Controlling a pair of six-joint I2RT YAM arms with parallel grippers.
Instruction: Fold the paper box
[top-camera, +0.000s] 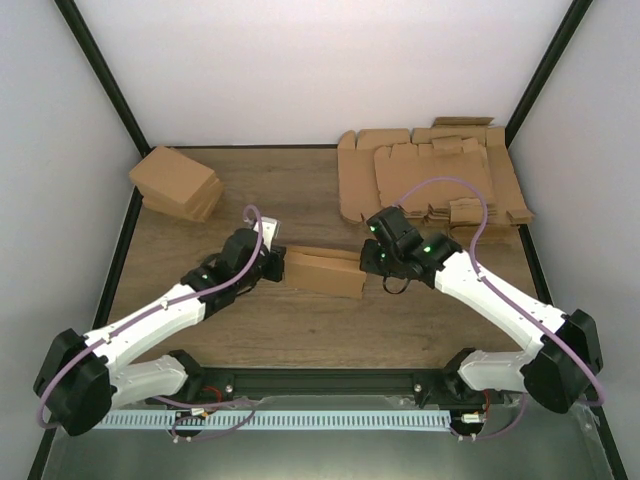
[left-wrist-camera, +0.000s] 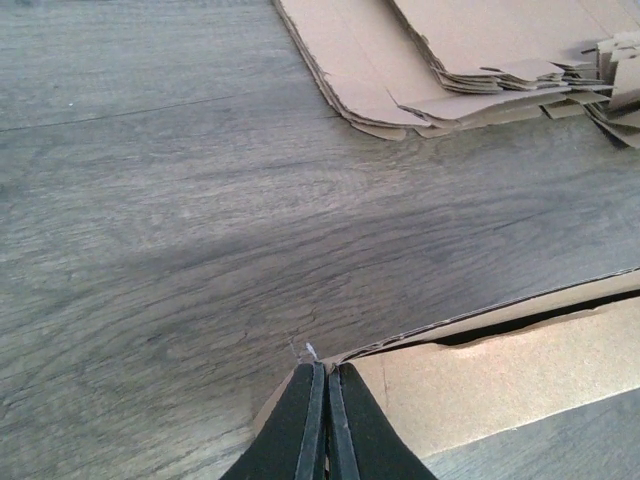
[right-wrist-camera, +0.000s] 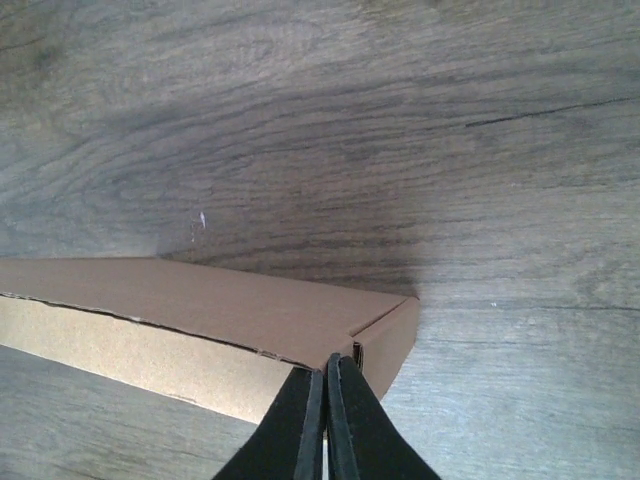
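While both claws (top-camera: 279, 264) (top-camera: 367, 262) pinch it, the paper box (top-camera: 325, 272) rests.

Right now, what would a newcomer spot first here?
The half-folded brown cardboard paper box lies mid-table, the left gripper and right gripper shut on its ends. A thick pile of flat brown cardboard sheets sits back right; compact brown cartons back left.

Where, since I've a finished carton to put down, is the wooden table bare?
Bare: the far middle of the wooden table, between the stack of folded brown cartons and the pile of flat brown cardboard sheets; also the near strip between the arms. Crowded: the centre, where left gripper and right gripper pinch the brown paper box.
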